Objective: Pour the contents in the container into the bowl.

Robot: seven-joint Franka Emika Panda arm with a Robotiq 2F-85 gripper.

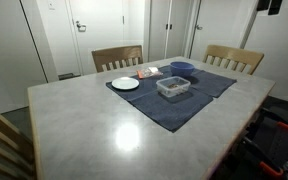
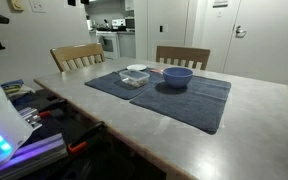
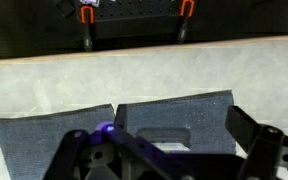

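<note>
The clear rectangular container [image 1: 173, 87] stands on a dark blue cloth [image 1: 189, 105] in the middle of the table, also seen in an exterior view [image 2: 136, 74]. What it holds is too small to tell. The glossy blue bowl [image 1: 182, 68] sits just behind the container; from the opposite side the bowl [image 2: 177, 76] stands beside it. In the wrist view my gripper [image 3: 156, 142] hovers high over the cloth [image 3: 184, 110], open and empty, one dark finger [image 3: 252, 135] at the right. The container [image 3: 169, 134] shows partly between the fingers, its lower part hidden by the gripper body.
A flat white plate [image 1: 125, 83] and a small orange-topped item [image 1: 149, 72] lie on the cloth's far side. Two wooden chairs [image 1: 117, 57] [image 1: 233, 58] stand at the back edge. The grey table [image 1: 94, 130] reaches to the near edge; cables and equipment [image 1: 279, 140] crowd beside it.
</note>
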